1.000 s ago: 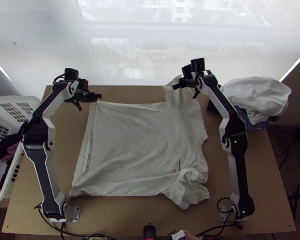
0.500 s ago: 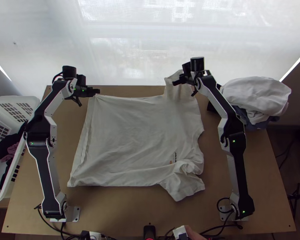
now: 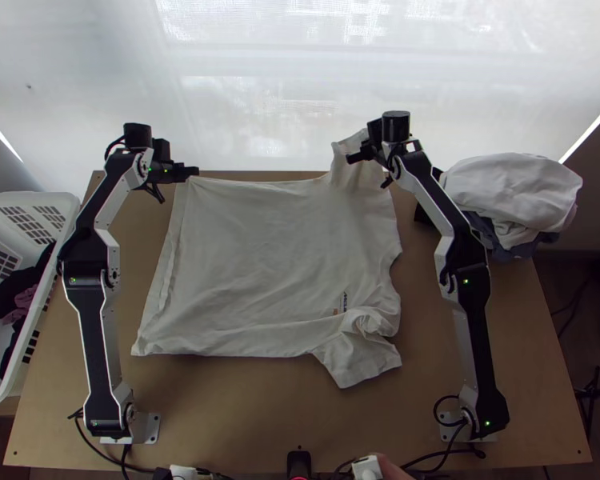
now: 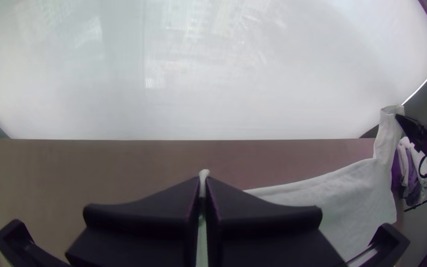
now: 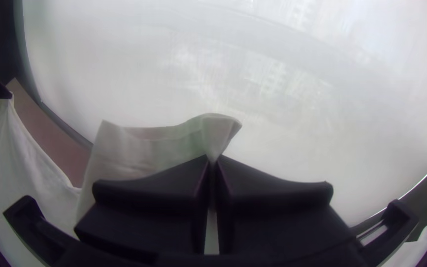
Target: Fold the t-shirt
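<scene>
T-shirt (image 3: 276, 264): lies spread over the middle of the table (image 3: 260, 408), off-white, with the hem end toward the left arm's side and the neck end toward the right arm's. At the near edge of the table, stands between the bases of the left arm (image 3: 92, 344) and right arm (image 3: 480, 344). Next, at the near right part of the shirt, bunches up around the near sleeve (image 3: 352, 364), with small dark print just beyond the crumple. Beside the table on the left, holds dark and pink clothes (image 3: 12, 292) in a white basket (image 3: 28, 200). Farther up on the right, heaps white and blue laundry (image 3: 512, 188) beyond the right arm.

Along the far side, runs fairly straight from the far hem corner to the far sleeve (image 3: 350, 144), dipping a little between. At that hem corner, jaws of the left gripper (image 3: 194, 170) pressed together on a pinch of cloth. At the sleeve, jaws of the right gripper (image 3: 352, 158) clamped on the cloth near the opening, lifting it above the rest. Beyond the far edge, rises to a pale, bright window covering (image 3: 300, 88).
</scene>
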